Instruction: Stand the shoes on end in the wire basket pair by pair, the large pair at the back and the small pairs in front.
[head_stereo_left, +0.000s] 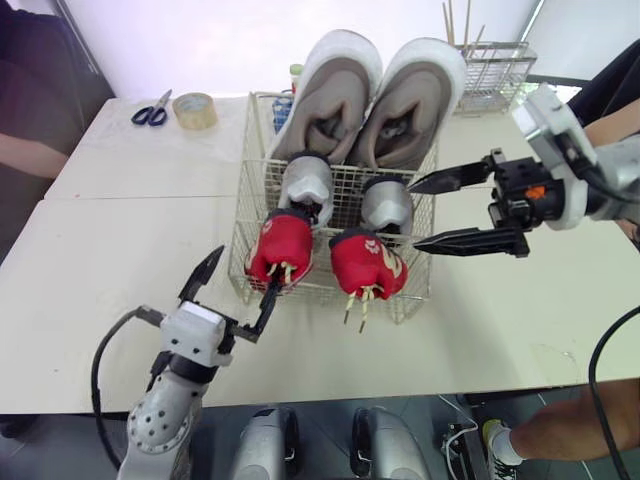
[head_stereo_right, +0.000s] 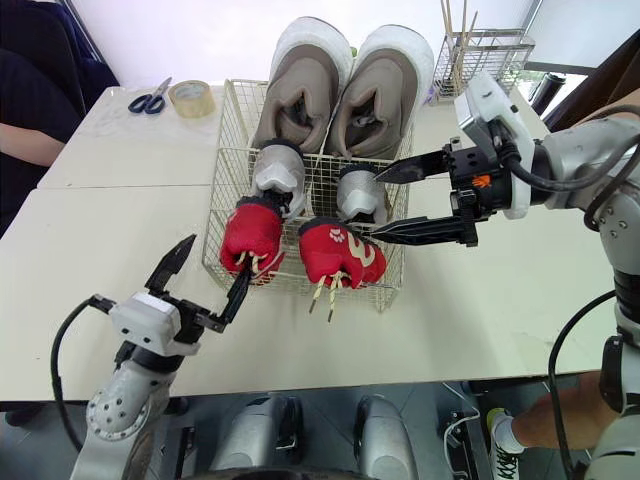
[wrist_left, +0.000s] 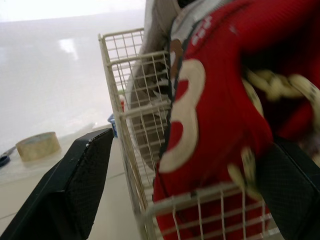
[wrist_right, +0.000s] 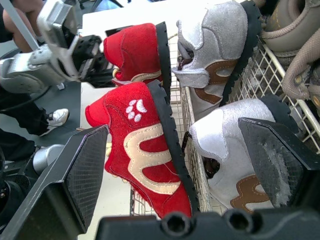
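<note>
wire basket (head_stereo_left: 243, 200) sits mid-desk (head_stereo_left: 120, 260); large grey pair (head_stereo_left: 330, 90) stands on end along the back wall, side by side, well above the rim; small grey pair (head_stereo_left: 305, 180) stands in the middle row just ahead of it; red pair (head_stereo_left: 365, 262) is at the front wall, both shoes tipped outward over the wire, laces dangling; can't tell whether the reds sit fully inside; left end effector (head_stereo_left: 247, 270) is low at the basket's front-left corner, fingers spread apart, holding nothing; its wrist view has the left red shoe (wrist_left: 210, 125) and the corner wire between the fingers; contact with the shoe unclear; right end effector (head_stereo_left: 412, 215) is at the basket's right side, level with the right small grey shoe (head_stereo_left: 386, 205), fingers wide apart and pointing in at the basket, holding nothing; off to the back left on the desk: tape roll (head_stereo_left: 195, 110) next to scissors (head_stereo_left: 152, 110); second wire rack (head_stereo_left: 495, 70) behind the basket on the right; a person's arm (head_stereo_left: 25, 150) at the left edge of the desk.
</note>
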